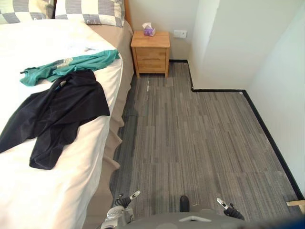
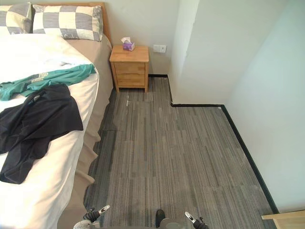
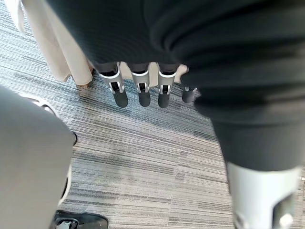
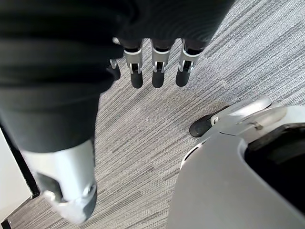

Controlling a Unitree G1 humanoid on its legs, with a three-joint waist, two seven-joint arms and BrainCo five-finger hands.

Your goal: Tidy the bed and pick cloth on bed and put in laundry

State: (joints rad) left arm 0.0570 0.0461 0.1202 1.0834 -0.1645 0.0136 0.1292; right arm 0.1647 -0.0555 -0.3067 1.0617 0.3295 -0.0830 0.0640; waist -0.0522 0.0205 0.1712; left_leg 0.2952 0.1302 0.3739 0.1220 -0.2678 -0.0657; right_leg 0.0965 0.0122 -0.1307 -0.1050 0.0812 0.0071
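Black cloth garment (image 1: 62,112) spread near white bed (image 1: 43,195) floor-side edge, long axis roughly along it, forward-left of nearer left hand (image 3: 139,89); right hand (image 4: 155,71) likewise straight-fingered, empty.

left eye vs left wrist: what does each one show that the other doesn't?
Left eye view: black garment and green garment lying on the bed, checked pillows, wooden nightstand with a tissue box.
Left wrist view: the left robot hand with its row of straight fingers, holding nothing.
Shared: grey striped floor, the bed's beige skirt, part of that hand.
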